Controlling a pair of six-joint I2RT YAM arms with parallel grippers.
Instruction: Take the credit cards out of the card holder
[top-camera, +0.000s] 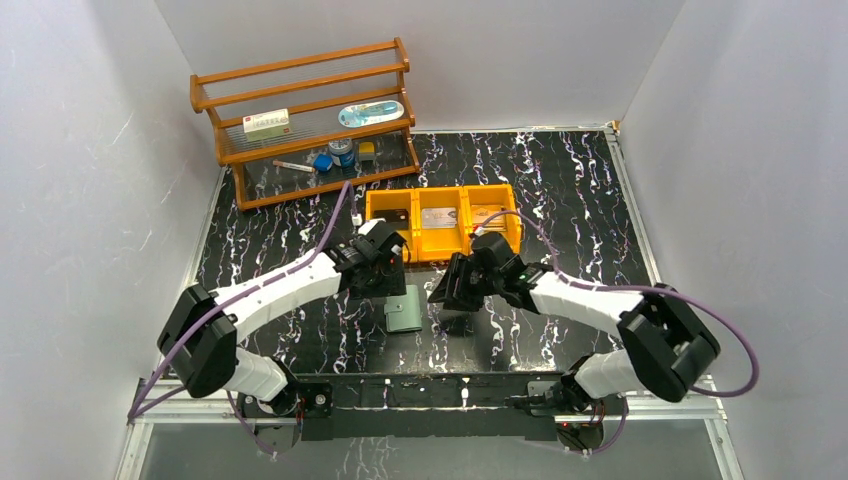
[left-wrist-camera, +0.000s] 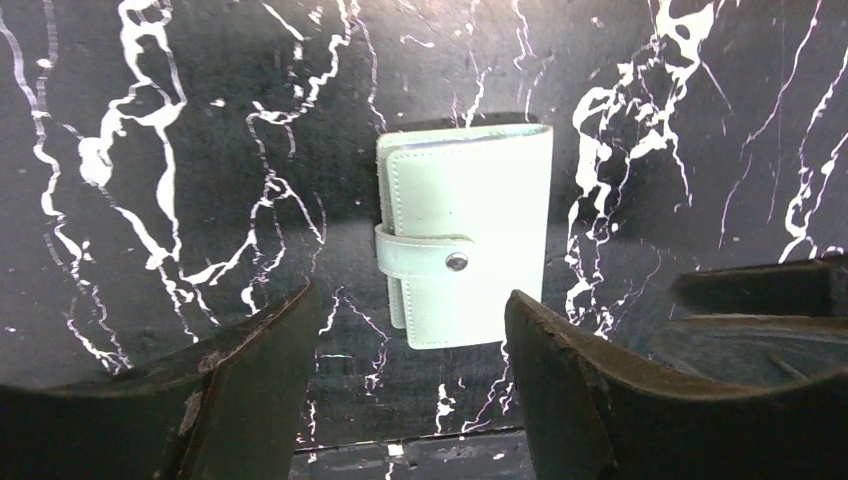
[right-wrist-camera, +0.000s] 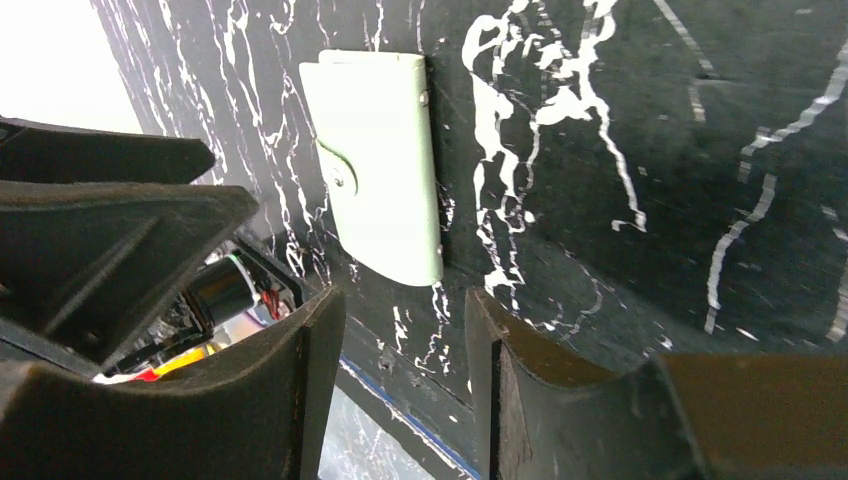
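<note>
Top: card holder (top-camera: 405, 311) lies flat on the worktop (top-camera: 570, 190), between the two claws. The left claw (top-camera: 386, 280) is just behind it and the right claw (top-camera: 447, 292) is just to its right.

Left wrist: holder (left-wrist-camera: 465, 235) is ahead of the tips, lined up with the gap, snap strap fastened. Claw (left-wrist-camera: 410, 400) is released, wide and empty.

Right wrist: holder (right-wrist-camera: 380, 165) is ahead, slightly left of the gap. Claw (right-wrist-camera: 405, 385) is partly open, gripping nothing.

Left hand (top-camera: 386, 281) and right hand (top-camera: 449, 292) hover low, angled inward, jaws apart, gripping nothing.
</note>
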